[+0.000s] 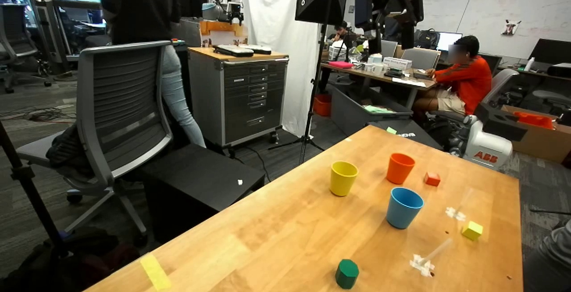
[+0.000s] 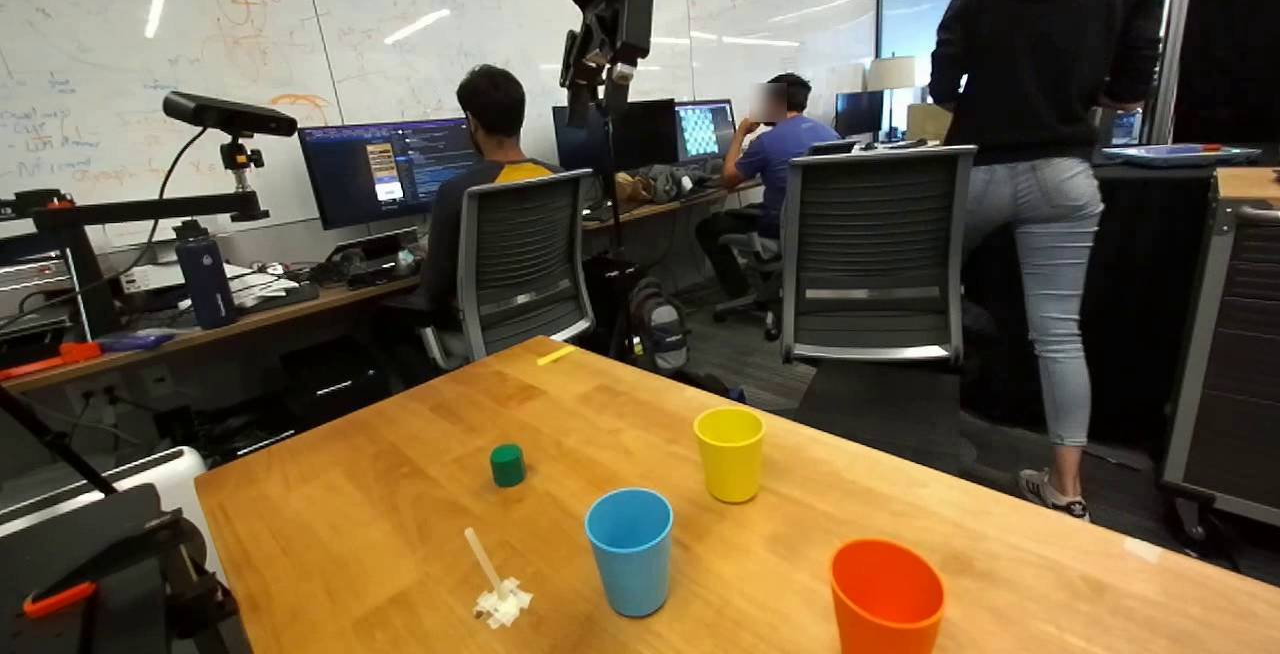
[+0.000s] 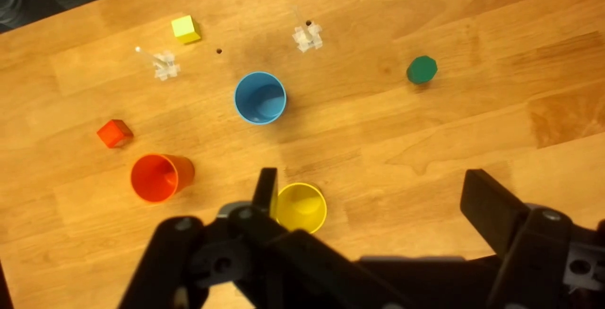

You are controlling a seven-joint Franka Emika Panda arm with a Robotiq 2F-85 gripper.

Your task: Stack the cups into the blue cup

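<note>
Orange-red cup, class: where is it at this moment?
In an exterior view, the orange-red cup stands right of centre on the table, beyond the blue cup, between the yellow cup on its left and the red block on its right.

Blue cup (image 1: 403,209), yellow cup (image 1: 343,180), orange-red cup (image 1: 399,169).

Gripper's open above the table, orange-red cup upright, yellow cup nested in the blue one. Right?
Not quite: in the wrist view the yellow cup stands on the table, apart from the blue cup. The rest holds: gripper open above the table, orange-red cup upright.
</note>
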